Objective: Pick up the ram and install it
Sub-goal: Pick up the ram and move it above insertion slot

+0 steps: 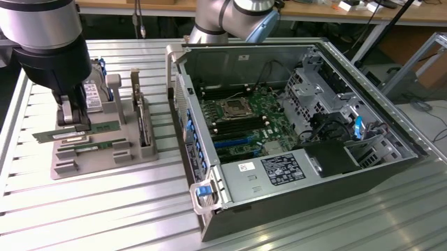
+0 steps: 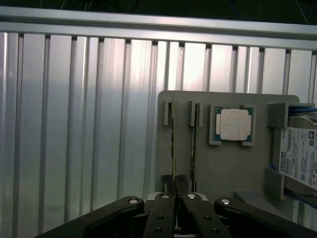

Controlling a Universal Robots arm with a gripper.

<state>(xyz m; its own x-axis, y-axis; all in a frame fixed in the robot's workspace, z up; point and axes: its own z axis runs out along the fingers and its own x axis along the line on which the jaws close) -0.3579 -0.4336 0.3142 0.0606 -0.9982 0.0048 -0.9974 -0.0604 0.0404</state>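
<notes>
The gripper is clenched on the ram above the gray holder. Best kept level, I judge, clear of the stick at 5 o'clock.

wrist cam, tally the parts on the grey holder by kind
ram sticks: 1, with another in the shut claw
processor chip: 1
hard drive: 1
total: 3 parts on the grey holder
</notes>
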